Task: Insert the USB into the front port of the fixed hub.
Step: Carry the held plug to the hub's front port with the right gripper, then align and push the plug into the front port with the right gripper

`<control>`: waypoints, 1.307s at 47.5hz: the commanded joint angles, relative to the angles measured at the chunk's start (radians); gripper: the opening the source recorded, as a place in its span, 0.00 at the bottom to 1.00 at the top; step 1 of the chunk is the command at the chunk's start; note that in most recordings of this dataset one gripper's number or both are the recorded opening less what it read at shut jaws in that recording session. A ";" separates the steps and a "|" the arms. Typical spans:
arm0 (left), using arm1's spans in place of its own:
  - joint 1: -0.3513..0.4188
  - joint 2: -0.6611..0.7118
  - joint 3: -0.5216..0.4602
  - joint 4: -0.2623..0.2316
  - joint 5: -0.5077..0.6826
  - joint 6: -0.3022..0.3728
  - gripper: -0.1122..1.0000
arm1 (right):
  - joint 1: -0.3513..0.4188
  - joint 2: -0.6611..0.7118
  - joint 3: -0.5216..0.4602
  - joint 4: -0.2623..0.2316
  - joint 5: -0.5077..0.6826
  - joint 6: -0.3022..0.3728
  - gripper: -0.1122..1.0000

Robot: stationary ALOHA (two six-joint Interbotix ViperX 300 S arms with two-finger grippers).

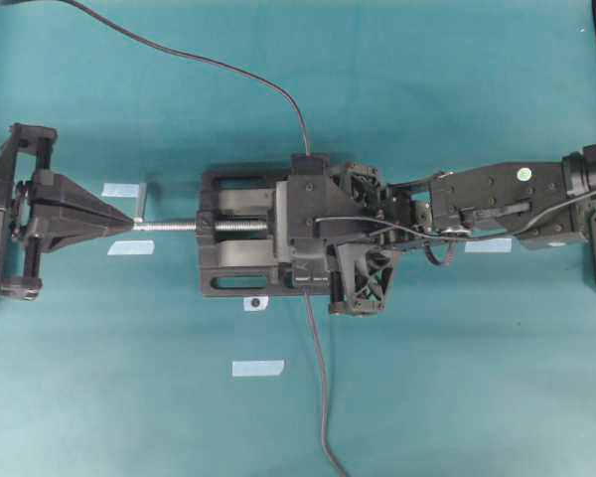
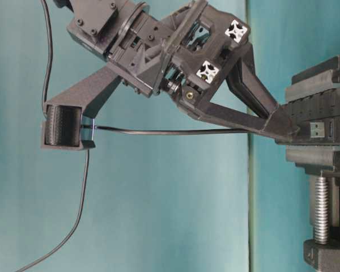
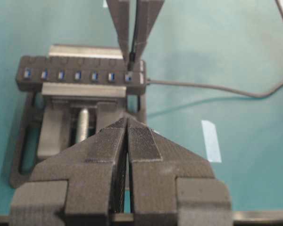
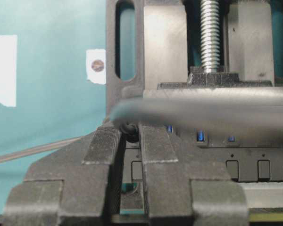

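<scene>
The plug (image 4: 130, 128) is a small, light, rigid black piece on the end of a thin springy cable (image 2: 170, 132); my judgement is that the cable's pull could twist it, so the hold belongs on the hard body just behind the metal tip, never on the cable itself. The right gripper (image 4: 130, 136) has it that way: its jaws stand narrow, pinched on the plug, which shows only as a dark nub between the fingertips. In the left wrist view the two slim fingers (image 3: 124, 28) come down on the end port at the right of the hub (image 3: 80, 75), so the plug sits at or just in that port; how deep it has gone I cannot tell. The hub is clamped in the vise (image 1: 240, 238) on the table (image 1: 427, 397) and should not shift under a push.

The right arm reaches across the vise, wrist tilted downward. The left gripper (image 3: 127, 155) hangs back at the screw's handle end, apart from the hub, jaws closed together on nothing
</scene>
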 commanded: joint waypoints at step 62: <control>-0.002 0.002 -0.008 0.003 -0.023 -0.002 0.10 | 0.003 -0.003 -0.008 -0.008 0.026 0.008 0.18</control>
